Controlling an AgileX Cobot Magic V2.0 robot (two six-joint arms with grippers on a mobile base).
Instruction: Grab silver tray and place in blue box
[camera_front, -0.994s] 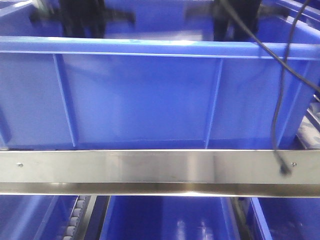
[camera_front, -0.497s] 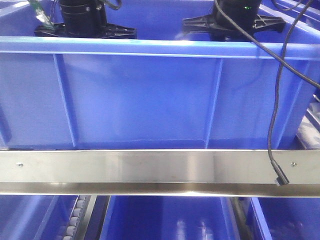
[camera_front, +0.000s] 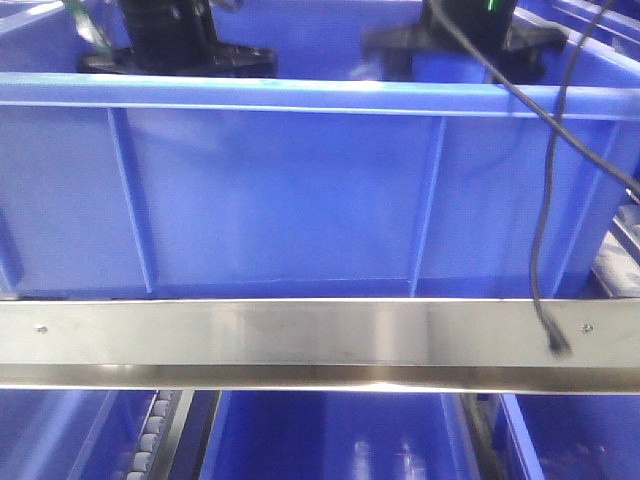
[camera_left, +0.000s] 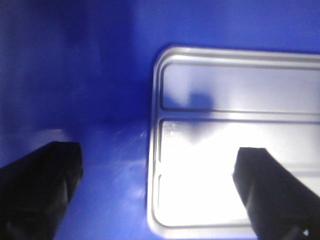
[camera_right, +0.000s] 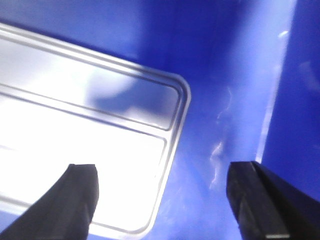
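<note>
1. The blue box (camera_front: 300, 190) fills the front view, its near wall standing just behind a steel rail (camera_front: 300, 335) that runs across the frame from left to right.
2. Both arms reach down past the far side of the rim; only their dark bodies show above it, one at the upper left and one at the upper right of the front view.
3. A black cable (camera_front: 545, 230) hangs from the arm on the right of that view, draping down the near wall, with its plug end lying in front of the rail.
4. More blue bins (camera_front: 330, 440) sit below the rail.
5. The silver tray (camera_left: 235, 150) lies flat on the floor of the blue box, with its ribs and rolled rim showing in both wrist views.
6. The left gripper (camera_left: 160, 190) is spread wide above the tray's short edge: one finger is over the bare blue floor, the other over the tray, and neither is seen touching it.
7. The right gripper (camera_right: 170, 200) is likewise spread wide over the tray's opposite end, with one finger above the tray and the other above the floor near the box wall (camera_right: 300, 100).
8. Nothing is pinched by either gripper.
9. In the right wrist view a rounded tray corner (camera_right: 180, 92) lies apart from the box wall, with bare floor between.
</note>
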